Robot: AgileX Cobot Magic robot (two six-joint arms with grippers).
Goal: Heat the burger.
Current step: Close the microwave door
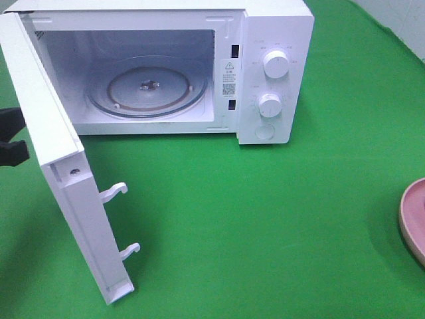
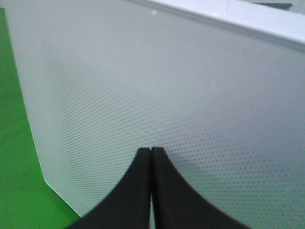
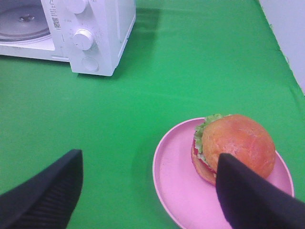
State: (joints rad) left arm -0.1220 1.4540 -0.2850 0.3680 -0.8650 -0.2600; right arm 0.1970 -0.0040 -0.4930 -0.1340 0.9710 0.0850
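The microwave (image 1: 265,73) door (image 1: 63,173) stands wide open and the burger (image 3: 236,145) sits on the pink plate (image 3: 178,186) on the table, and closing the door looks next. The right fingers (image 3: 52,191) are spread wide above the plate, holding nothing and keeping still; the left fingers (image 2: 143,191) are pressed together against the door's outer face

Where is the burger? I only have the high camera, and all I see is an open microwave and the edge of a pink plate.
Observer: The burger sits on that pink plate, toward one side, away from the microwave.
Reviewer: Is the right gripper holding it?
Observer: No. The right gripper is open and above the plate, one finger overlapping the bun in its wrist view.
Reviewer: And the left one, by the door?
Observer: The left gripper is shut, its tips right at the door panel's dotted outer face.
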